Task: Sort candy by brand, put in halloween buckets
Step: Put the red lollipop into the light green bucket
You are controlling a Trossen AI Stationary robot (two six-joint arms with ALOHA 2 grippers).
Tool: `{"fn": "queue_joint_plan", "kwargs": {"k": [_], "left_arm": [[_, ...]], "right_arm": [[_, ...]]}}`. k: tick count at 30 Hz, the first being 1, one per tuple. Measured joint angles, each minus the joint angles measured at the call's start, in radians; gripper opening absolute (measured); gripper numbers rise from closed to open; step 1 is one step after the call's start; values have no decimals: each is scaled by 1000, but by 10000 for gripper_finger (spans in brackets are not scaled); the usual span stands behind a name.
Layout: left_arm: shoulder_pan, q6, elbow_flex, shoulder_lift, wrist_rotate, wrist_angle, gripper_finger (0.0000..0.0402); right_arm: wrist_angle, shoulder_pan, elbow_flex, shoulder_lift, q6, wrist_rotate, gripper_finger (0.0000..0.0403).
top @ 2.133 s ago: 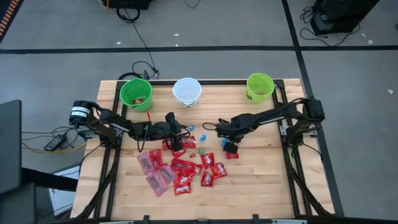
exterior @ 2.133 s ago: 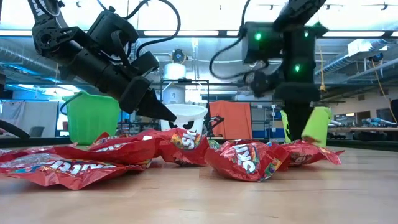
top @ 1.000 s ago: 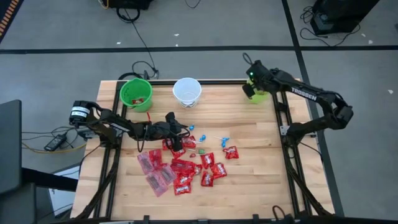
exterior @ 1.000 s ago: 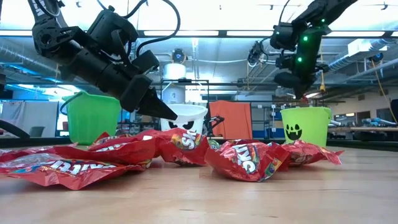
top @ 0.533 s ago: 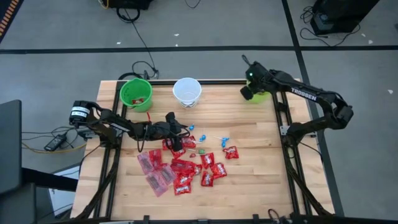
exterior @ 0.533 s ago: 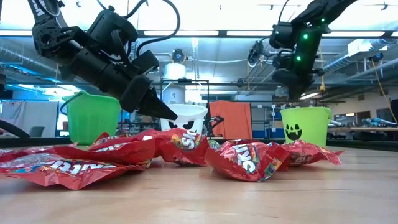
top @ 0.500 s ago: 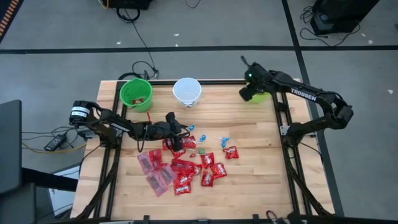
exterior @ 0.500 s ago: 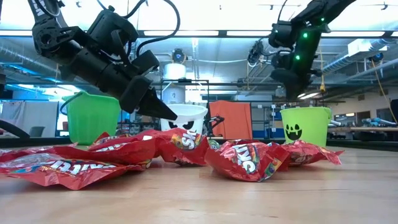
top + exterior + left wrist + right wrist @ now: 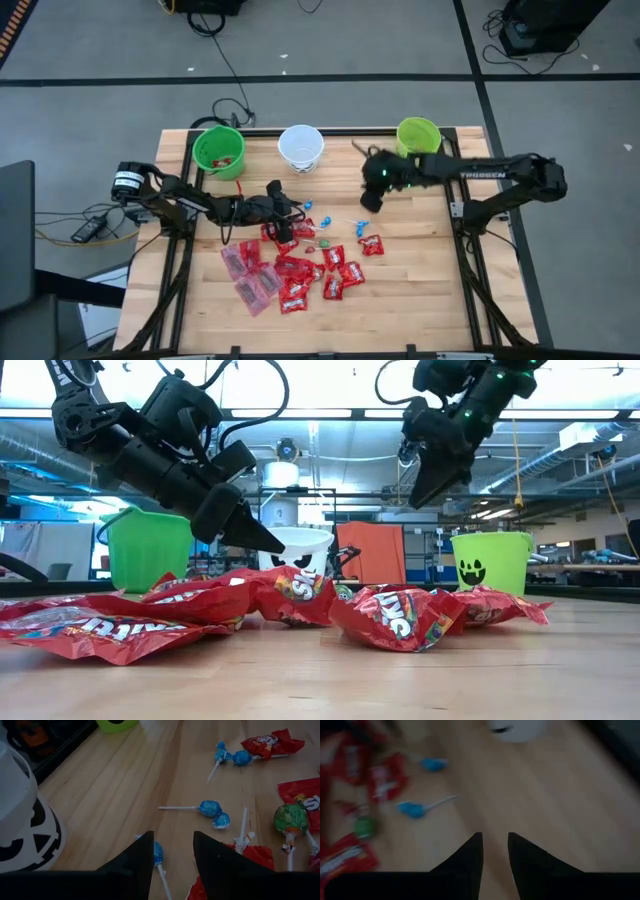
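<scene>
Blur smears candy [image 9: 412, 809] beyond the right tool [image 9: 494, 851], prongs apart, nothing between.

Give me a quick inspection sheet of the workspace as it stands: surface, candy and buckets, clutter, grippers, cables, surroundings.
Surface: wooden table, bare toward its right edge.
Job's things: red packets heaped at the middle with pinkish packets on their left; blue lollipops loose nearby. Left green bucket, white bucket and right green bucket line the far edge.
Clutter: nothing seen.
Grippers: left gripper open, low over a blue lollipop by the pile. Right gripper open and empty, above bare wood between the white bucket and the right green one.
Cables: black cable runs across the floor behind the table.
Surroundings: grey floor; no person seen.
</scene>
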Motion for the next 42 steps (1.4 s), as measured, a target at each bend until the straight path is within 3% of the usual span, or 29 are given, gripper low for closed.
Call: {"fn": "queue_joint_plan", "kwargs": {"k": [6, 12, 18, 23, 30, 35, 42], "left_arm": [[0, -2, 0, 0, 5, 5, 145], [0, 2, 1, 0, 5, 10, 145], [0, 3, 1, 0, 5, 8, 145], [0, 4, 1, 0, 4, 7, 145], [0, 4, 1, 0, 4, 7, 145], [0, 4, 1, 0, 4, 7, 145], [0, 4, 1, 0, 4, 7, 145]], "right_arm": [[134, 105, -90, 47, 64, -25, 91], [210, 174, -113, 211, 50, -38, 94], [231, 193, -113, 323, 56, -115, 104], [237, 189, -109, 372, 74, -107, 104], [228, 176, -111, 361, 71, -100, 15], [214, 173, -115, 311, 77, -39, 10], [197, 127, -115, 190, 77, 189, 7]]}}
